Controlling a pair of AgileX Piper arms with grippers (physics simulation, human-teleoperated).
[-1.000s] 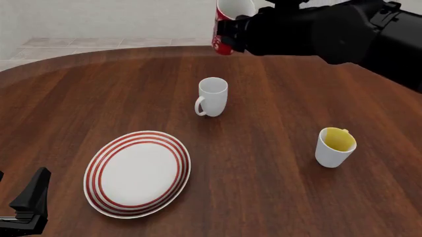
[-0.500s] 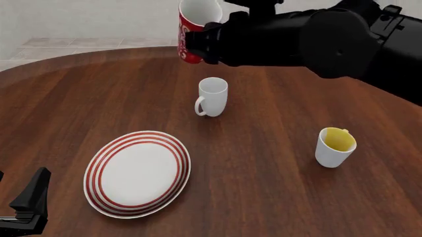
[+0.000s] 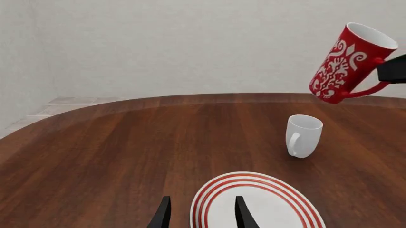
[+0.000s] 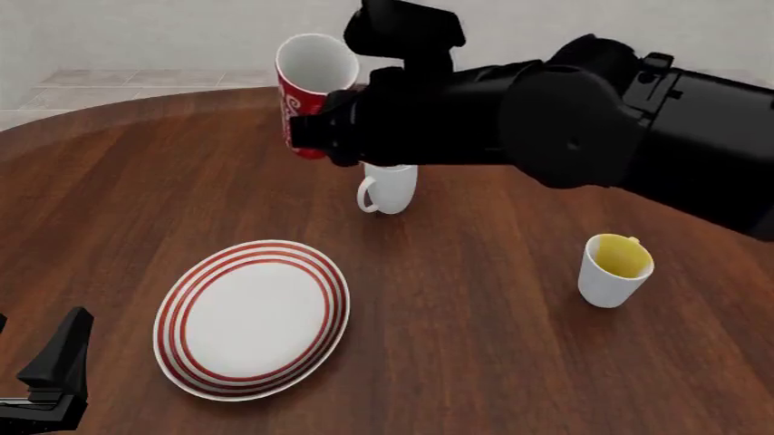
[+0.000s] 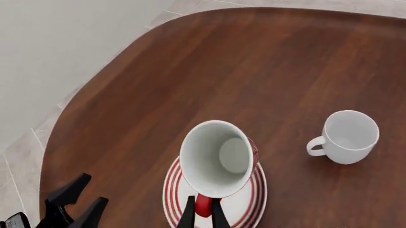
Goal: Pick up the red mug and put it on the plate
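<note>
The red mug (image 4: 303, 91), white inside and tilted, hangs in the air left of and above the plain white mug (image 4: 390, 188). My right gripper (image 4: 324, 131) is shut on its handle. In the right wrist view the fingers (image 5: 189, 216) pinch the red handle under the red mug (image 5: 216, 164), with the plate (image 5: 259, 190) showing below it. The plate (image 4: 181, 308), white with red rings, lies on the table's front left. My left gripper (image 4: 49, 358) is open and empty at the front left corner. The left wrist view shows the gripper (image 3: 201, 216), plate (image 3: 266, 209) and red mug (image 3: 345, 64).
The plain white mug also shows in both wrist views (image 3: 303, 135) (image 5: 345, 137), standing behind the plate. A white mug with yellow inside (image 4: 614, 269) stands at the right. My right arm (image 4: 568, 118) spans the table's back right. The left gripper shows in the right wrist view (image 5: 70, 204).
My right arm has carried the red mug leftward and nearer, from the back edge to just left of the white mug, which it now partly hides. The left arm has not moved.
</note>
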